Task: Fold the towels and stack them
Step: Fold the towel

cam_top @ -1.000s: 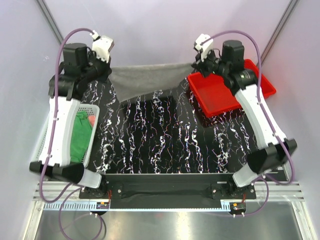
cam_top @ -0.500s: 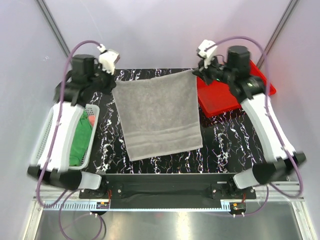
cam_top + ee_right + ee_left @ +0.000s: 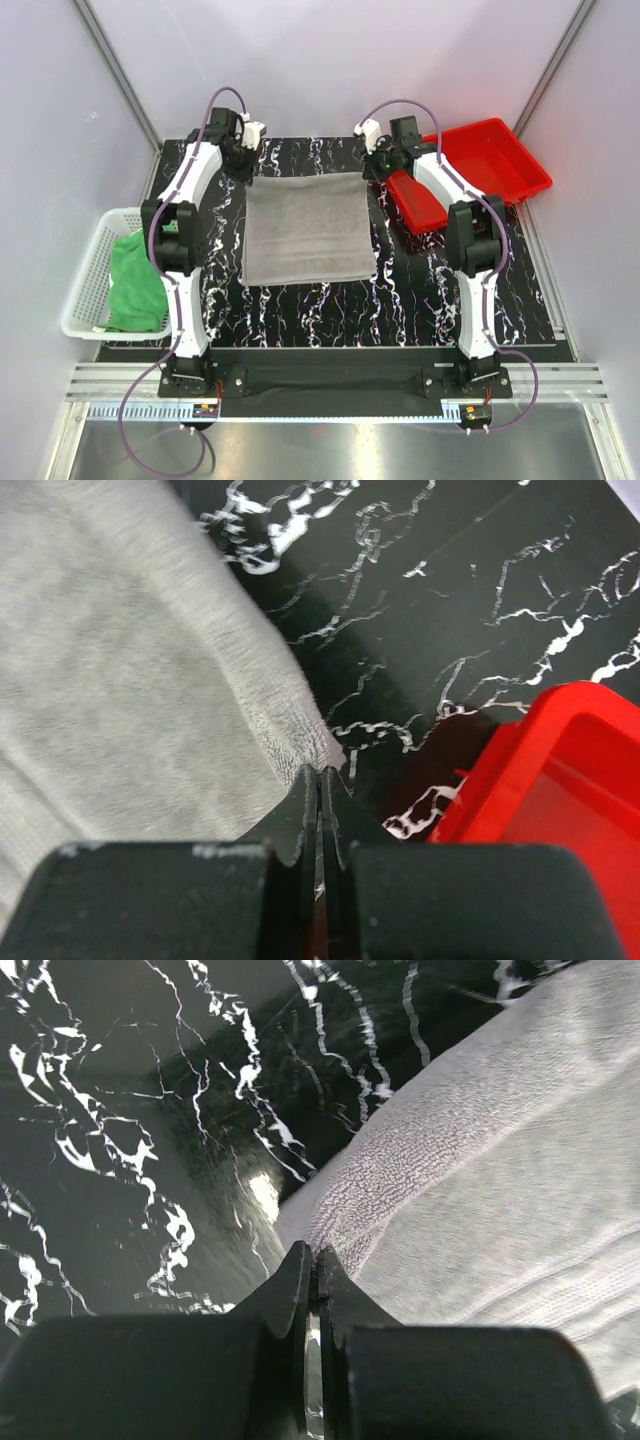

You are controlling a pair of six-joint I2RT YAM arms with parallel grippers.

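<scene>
1. Only a green towel [image 3: 135,285] shows in the basket [image 3: 85,280] at left.
2. Left gripper [image 3: 247,168] and right gripper [image 3: 370,168] pinch the grey towel's [image 3: 305,228] upper corners.
3. Previously hanging mid-air, it now lies flat at centre.

The grey towel [image 3: 306,228] is matt looped terry cloth with a flat-woven band. The bench [image 3: 420,290] is glossy black, white-veined like marble. The red tray [image 3: 500,150] is smooth shiny plastic, the white basket [image 3: 88,290] lattice plastic holding a fuzzy green towel [image 3: 135,285].
</scene>
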